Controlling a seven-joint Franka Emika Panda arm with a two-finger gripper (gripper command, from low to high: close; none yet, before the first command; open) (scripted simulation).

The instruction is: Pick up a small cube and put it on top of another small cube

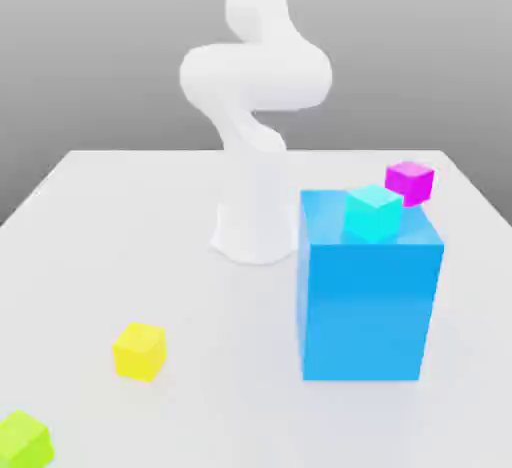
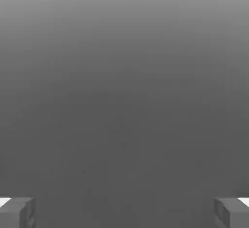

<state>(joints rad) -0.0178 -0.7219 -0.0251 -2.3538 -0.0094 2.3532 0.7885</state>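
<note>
A small cyan cube (image 1: pixel 373 212) rests on top of a large blue block (image 1: pixel 368 296) at the exterior view's right. A small magenta cube (image 1: pixel 410 182) sits on that block too, behind the cyan cube. A small yellow cube (image 1: pixel 140 350) lies on the table toward the front left, and a small lime-green cube (image 1: pixel 22 440) sits at the front left corner. In the hand view my gripper (image 2: pixel 124 212) is open, its two fingertips (image 2: pixel 17 211) far apart with nothing between them, facing plain grey background.
The white arm's base (image 1: pixel 252 226) stands at the middle of the white table (image 1: pixel 200 376), just left of the blue block. The arm's upper links rise out of the exterior view's top.
</note>
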